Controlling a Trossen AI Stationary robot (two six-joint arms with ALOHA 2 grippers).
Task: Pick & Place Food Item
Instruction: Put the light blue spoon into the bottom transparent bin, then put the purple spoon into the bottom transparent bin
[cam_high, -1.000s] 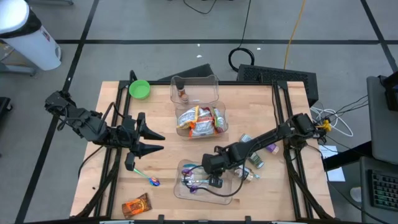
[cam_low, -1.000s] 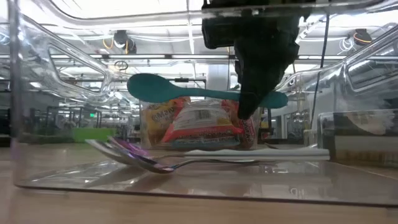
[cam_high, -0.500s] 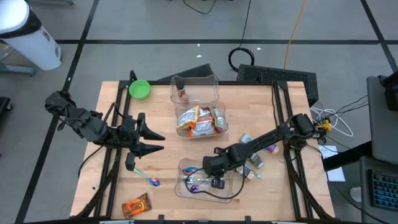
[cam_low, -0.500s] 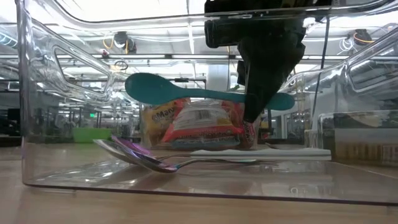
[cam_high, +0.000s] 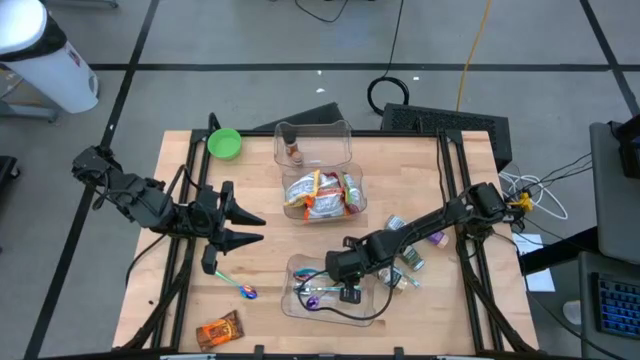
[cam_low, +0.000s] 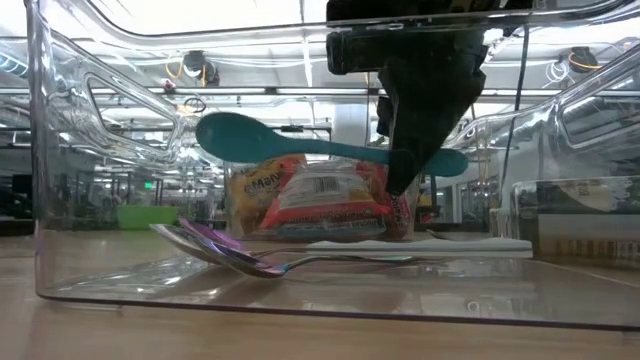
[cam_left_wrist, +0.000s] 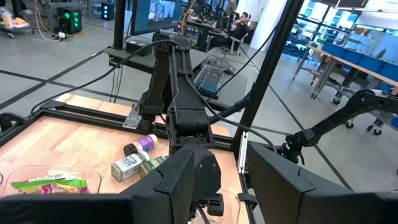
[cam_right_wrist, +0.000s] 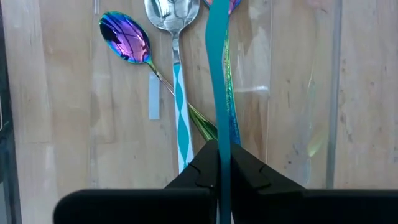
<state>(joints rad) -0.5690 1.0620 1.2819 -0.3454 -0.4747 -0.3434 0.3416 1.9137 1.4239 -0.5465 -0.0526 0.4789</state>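
My right gripper (cam_high: 338, 277) hangs over a clear container (cam_high: 288, 303) near the table's front middle and is shut on a teal spoon (cam_low: 300, 148). The spoon is held level above the container's floor, its bowl (cam_low: 228, 136) pointing away from the fingers. On that floor lie an iridescent spoon (cam_right_wrist: 127, 38) and a silver spoon (cam_right_wrist: 169, 11) with a teal-and-white handle. A second clear container (cam_high: 322, 195) farther back holds several snack packets. An orange packet (cam_high: 218, 330) lies at the front left. My left gripper (cam_high: 248, 226) waits open at the left, raised above the table. My right gripper pinches the teal spoon's handle (cam_right_wrist: 219, 134) between its two fingers, toward the handle's free end (cam_low: 448, 160). The fingers (cam_low: 402, 172) slant down from above and lie across the handle. The spoon is lifted clear of the spoons below, about level, with its thin edge toward the wrist camera.
A green bowl (cam_high: 224, 143) stands at the far left. An iridescent spoon (cam_high: 244, 290) lies on the wood left of the near container. Small bottles (cam_high: 412, 260) lie to its right, under my right arm. The container's clear walls (cam_low: 40, 150) rise around the held spoon.
My right gripper has rolled slightly with the teal spoon, whose bowl end has gone a little up. It stays over the near container.
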